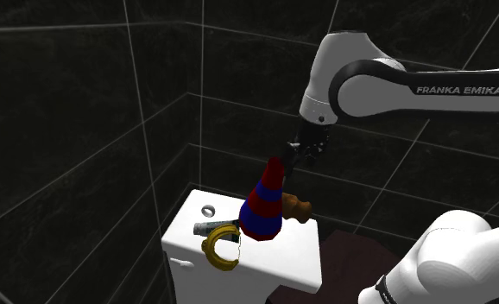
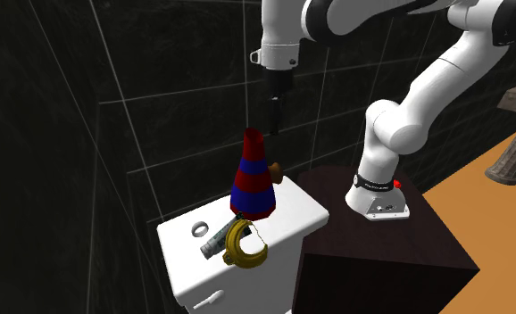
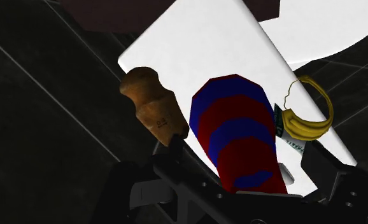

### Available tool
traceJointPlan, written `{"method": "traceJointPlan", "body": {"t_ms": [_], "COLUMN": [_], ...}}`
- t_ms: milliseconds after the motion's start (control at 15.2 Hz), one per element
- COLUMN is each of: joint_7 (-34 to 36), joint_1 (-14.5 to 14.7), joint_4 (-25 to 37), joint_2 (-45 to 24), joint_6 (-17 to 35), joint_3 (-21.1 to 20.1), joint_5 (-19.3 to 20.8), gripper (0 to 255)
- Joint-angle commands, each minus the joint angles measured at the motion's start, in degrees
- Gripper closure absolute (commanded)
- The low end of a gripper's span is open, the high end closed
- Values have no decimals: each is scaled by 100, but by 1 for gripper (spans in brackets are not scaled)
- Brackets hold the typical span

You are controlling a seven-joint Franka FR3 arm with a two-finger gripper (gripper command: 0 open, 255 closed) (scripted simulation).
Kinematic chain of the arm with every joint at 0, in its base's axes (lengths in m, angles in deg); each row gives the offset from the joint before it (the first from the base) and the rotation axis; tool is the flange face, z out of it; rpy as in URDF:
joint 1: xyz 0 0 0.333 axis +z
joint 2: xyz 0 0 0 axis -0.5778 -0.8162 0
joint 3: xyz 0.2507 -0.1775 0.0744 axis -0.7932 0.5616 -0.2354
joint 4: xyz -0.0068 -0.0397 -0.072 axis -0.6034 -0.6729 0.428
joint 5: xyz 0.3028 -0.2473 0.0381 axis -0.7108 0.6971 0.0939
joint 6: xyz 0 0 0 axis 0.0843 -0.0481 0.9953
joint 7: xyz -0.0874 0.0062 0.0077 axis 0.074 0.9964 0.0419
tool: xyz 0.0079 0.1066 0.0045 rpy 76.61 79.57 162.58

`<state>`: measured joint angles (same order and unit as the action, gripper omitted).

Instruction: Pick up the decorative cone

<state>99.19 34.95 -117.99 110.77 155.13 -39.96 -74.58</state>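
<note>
In the shoulder view the cone [image 1: 262, 207], banded red and blue, stands just right of centre on the white tank lid [image 1: 291, 255]; its tip points toward the upper right, though that lean may be partly the camera's; the gripper [image 1: 300, 155] hangs right at the tip, coming from above, probably because the narrow top is the easiest part to fit between its fingers; a wooden knob [image 1: 296, 207] lies close against the cone's right side, and a yellow ring [image 1: 217, 250] and a grey tube [image 1: 206, 228] lie to the cone's lower left, near the lid's edge.

In the second exterior view the cone [image 2: 252, 183] stands upright in the middle of the frame, its base on the tank lid [image 2: 296, 214]; the gripper [image 2: 274, 120] points straight down, just above and slightly right of the tip; the dark stand [image 2: 381, 250] at lower right carries the arm's base.

In the wrist view the gripper [image 3: 243, 146] is spread wide, holding nothing; its fingers [image 3: 176, 156] stand one on each side of the cone [image 3: 237, 121]'s narrow end; white lid shows between the cone and one finger, while the other gap is too thin to judge; the wooden knob [image 3: 152, 102] sits just outside one finger, so closing would move that finger away from it; the cone looks not yet lifted.
</note>
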Motion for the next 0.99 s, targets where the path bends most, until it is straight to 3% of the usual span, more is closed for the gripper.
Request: {"method": "traceJointPlan", "body": {"t_ms": [0, 132, 726, 792, 924], "joint_7": [435, 764, 791, 790, 787], "joint_1": [-72, -152, -141, -142, -144], "joint_4": [110, 212, -265, -259, -257], "joint_2": [-301, -546, -689, -690, -692], "joint_6": [452, 767, 1386, 1380, 1381], "joint_3": [-284, -493, -578, -576, -574], "joint_5": [54, 151, 125, 126, 128], "gripper": [0, 0, 0, 255, 255]}}
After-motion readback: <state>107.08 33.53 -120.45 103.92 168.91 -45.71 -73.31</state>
